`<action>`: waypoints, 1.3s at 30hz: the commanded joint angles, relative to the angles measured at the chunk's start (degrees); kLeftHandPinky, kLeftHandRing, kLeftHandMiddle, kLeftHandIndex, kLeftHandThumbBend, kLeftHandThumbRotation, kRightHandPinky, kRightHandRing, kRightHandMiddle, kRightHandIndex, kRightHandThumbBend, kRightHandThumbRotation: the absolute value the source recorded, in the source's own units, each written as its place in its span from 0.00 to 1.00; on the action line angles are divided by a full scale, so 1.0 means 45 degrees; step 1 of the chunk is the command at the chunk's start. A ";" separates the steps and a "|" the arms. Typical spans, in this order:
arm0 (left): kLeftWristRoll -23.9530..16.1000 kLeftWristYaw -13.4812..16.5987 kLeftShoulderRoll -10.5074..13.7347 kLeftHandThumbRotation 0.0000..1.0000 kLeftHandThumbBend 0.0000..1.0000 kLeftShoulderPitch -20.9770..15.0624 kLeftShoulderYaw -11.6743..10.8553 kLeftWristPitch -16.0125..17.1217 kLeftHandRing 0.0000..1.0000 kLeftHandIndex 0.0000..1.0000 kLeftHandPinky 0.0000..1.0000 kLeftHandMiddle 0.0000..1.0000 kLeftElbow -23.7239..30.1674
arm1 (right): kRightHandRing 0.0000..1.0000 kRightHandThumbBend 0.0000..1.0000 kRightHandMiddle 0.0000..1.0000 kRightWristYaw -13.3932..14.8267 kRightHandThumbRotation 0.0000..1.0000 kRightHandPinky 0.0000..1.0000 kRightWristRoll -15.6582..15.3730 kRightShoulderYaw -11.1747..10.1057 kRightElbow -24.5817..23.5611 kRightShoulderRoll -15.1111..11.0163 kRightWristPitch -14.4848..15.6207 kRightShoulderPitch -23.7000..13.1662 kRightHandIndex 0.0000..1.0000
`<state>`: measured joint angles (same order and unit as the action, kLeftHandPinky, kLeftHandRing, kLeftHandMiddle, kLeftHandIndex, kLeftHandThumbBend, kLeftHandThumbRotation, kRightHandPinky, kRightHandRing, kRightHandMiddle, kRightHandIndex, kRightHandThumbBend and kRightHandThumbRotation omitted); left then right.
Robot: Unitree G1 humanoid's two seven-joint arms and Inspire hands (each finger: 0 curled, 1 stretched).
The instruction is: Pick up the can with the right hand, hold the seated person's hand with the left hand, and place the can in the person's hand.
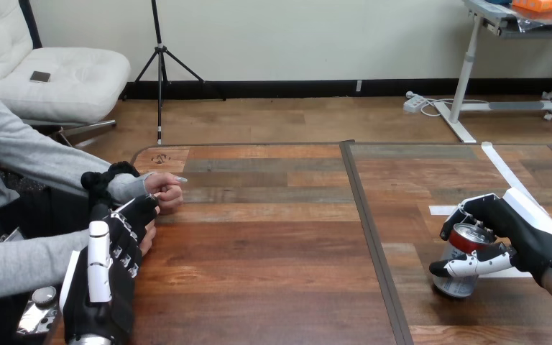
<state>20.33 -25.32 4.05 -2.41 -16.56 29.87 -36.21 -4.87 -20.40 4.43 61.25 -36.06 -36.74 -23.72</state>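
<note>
A silver can with a red top [463, 248] stands on the wooden table [273, 251] at the right. My right hand [525, 233] comes at it from the right, fingers curled over its far side and thumb across its front. At the left, my left hand [111, 266] reaches forward with its thumb side up and fingers nearly straight. They lie against the person's nearer hand [148, 238], which peeks out at their right side. I see no finger curled round it. The person's other hand [164, 191] is closed just beyond.
White tape strips [502, 167] lie on the table behind the can. A dark seam [365, 223] runs front to back through the table's middle. Bare wood spans between the two hands.
</note>
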 commanded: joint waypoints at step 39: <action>-0.0148 0.0125 0.0025 1.00 0.48 -0.0458 0.0174 0.0179 0.88 0.70 0.97 0.82 0.0906 | 0.35 0.81 0.40 -0.0198 0.00 0.32 -0.0433 -0.0085 -0.2623 -0.0906 -0.1081 -0.0959 0.43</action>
<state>19.63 -24.52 4.04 -2.37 -16.47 29.87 -35.90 -6.10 -22.64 4.70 53.70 -36.84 -40.34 -23.72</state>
